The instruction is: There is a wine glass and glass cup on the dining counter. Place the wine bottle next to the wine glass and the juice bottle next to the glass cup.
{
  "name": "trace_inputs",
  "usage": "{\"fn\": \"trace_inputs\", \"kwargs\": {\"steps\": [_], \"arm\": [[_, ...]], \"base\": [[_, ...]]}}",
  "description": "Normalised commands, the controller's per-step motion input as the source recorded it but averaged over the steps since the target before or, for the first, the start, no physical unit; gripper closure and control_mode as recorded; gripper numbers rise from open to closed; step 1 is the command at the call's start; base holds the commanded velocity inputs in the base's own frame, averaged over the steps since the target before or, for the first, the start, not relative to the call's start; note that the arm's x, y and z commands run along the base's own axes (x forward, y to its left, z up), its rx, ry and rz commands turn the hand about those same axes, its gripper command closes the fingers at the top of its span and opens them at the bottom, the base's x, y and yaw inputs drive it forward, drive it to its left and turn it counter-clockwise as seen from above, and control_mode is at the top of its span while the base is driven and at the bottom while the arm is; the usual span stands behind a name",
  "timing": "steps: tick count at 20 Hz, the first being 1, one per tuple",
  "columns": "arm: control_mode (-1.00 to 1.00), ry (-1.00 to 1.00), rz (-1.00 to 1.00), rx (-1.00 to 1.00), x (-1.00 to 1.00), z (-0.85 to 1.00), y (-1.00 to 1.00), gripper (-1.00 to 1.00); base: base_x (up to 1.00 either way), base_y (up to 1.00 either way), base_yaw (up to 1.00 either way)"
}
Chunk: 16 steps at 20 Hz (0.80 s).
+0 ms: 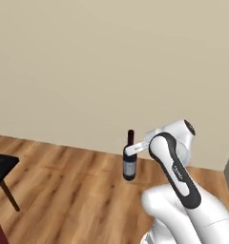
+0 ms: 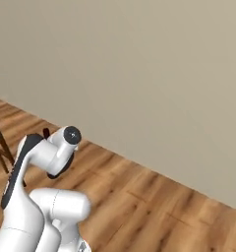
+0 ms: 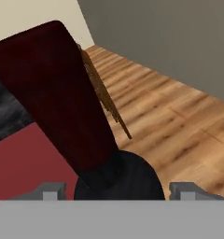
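The wine bottle [image 1: 130, 163], near-black with a pale label and a dark red neck, hangs upright in the air over the wooden floor. My gripper [image 1: 135, 149] is shut on it just below the neck. In the hand view the bottle's red neck [image 3: 62, 93] runs up and left from between the fingertips [image 3: 51, 191], and the gripper [image 3: 116, 189] sits at its black shoulder. Behind it show a chair's black seat and a plain red surface [image 3: 30, 158]. The wine glass, glass cup and juice bottle are out of view.
A bare beige wall [image 1: 111, 62] stands ahead across the wooden floor [image 1: 64, 190]. A dark seat on a brown leg [image 1: 4, 178] is at the left. Brown chair legs [image 3: 107, 100] stand beside the red surface.
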Motion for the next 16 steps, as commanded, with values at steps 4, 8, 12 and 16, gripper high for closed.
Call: {"fn": "trace_inputs", "kwargs": {"steps": [4,8,12,16], "arm": [[1.00,0.00,0.00,0.00,0.00,0.00,0.00,1.00],[1.00,0.00,0.00,0.00,0.00,0.00,0.00,1.00],[1.00,0.00,0.00,0.00,0.00,0.00,0.00,1.00],[1.00,0.00,0.00,0.00,0.00,0.00,0.00,1.00]], "base": [[0.76,-0.04,0.41],[0.75,-0.06,0.42],[0.75,-0.07,0.42],[0.76,-0.05,0.43]]}}
